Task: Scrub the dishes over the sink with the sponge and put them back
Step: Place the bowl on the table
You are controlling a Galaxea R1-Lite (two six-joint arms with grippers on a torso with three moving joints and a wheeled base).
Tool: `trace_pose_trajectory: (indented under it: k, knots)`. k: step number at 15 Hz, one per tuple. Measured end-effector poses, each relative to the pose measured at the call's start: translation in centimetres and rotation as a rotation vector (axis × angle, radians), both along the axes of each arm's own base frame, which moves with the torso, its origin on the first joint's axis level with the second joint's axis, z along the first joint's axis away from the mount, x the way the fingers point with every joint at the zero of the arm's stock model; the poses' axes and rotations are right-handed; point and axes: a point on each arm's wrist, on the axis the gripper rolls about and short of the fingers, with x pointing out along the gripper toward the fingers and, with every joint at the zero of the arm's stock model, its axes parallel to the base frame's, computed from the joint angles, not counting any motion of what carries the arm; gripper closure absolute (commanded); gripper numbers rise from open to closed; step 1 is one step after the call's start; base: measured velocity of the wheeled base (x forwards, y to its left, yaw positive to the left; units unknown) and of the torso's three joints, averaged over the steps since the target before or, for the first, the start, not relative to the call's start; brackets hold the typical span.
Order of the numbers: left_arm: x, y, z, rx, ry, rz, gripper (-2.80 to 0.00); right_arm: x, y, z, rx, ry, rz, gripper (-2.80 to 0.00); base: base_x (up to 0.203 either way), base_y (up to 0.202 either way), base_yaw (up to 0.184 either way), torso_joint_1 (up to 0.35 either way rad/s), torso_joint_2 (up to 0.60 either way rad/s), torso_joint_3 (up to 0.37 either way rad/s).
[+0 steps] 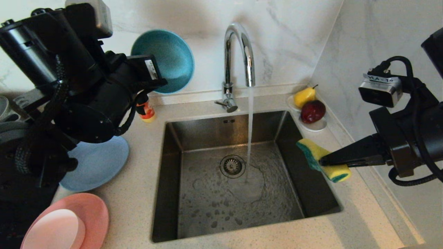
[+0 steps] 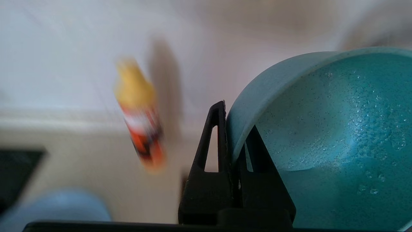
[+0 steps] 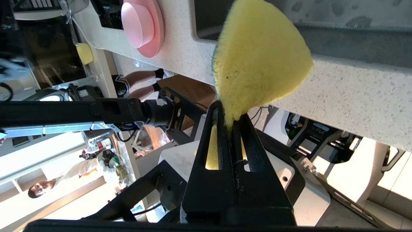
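Jaws, left gripper [image 2: 236, 141]: clenched on the rim of the teal bowl [image 1: 165, 59], held tilted in the air left of centre, above the tabletop and left of the faucet [image 1: 238, 55].
Jaws, right gripper [image 1: 323, 160]: clenched on the sponge [image 1: 320, 158], held at the right edge of the sink, beside the basin rather than over its middle.
Sink [image 1: 173, 155]: steel basin at centre; water runs from the faucet onto the floor beside the drain.
Tabletop [image 1: 138, 180]: pale speckled stone surrounding the sink.
Blue plate [image 1: 97, 166]: flat on the tabletop, left of the sink, partly hidden by the left arm.
Pink plate [image 1: 95, 211]: near left corner, carrying the pale pink bowl [image 1: 55, 230] upright.
Teal bowl, detail: droplets bead its inner face in the left wrist view, so it looks already wetted.
Sponge, detail: yellow foam, green scouring face.
Progress: judged early; bowl and sponge are well apart, and the two plates and pink bowl appear untouched.
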Motion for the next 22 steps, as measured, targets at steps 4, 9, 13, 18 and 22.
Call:
trace_pose_trajectory:
  k: [4, 9, 13, 18, 22]
  knots:
    - [-0.9, 1.7, 1.2, -0.078, 0.301, -0.133, 0.00, -0.6, -0.3, 0.4, 0.010, -0.012, -0.005, 0.00, 0.000, 0.000, 0.000, 0.000, 0.00, 0.000]
    - [-4.2, 8.3, 3.1, -0.261, 0.677, -0.122, 0.00, -1.3, -0.9, 0.4, 0.012, -0.018, -0.014, 0.00, 0.000, 0.000, 0.000, 0.000, 0.00, 0.000]
    - [-6.6, 13.0, 4.7, -0.479, 0.725, 0.025, 0.00, -1.7, -1.5, 0.5, 0.020, -0.023, -0.030, 0.00, 0.000, 0.000, 0.000, 0.000, 0.00, 0.000]
    - [-7.6, 19.3, 5.4, -0.705, 0.626, 0.190, 0.00, -2.0, -1.8, 0.4, 0.022, -0.026, -0.036, 0.00, 0.000, 0.000, 0.000, 0.000, 0.00, 0.000]
    - [-6.0, 24.0, 3.3, -0.806, 0.607, 0.299, 0.00, -2.2, -1.9, 0.0, 0.016, -0.012, -0.032, 0.00, 0.000, 0.000, 0.000, 0.000, 0.00, 0.000]
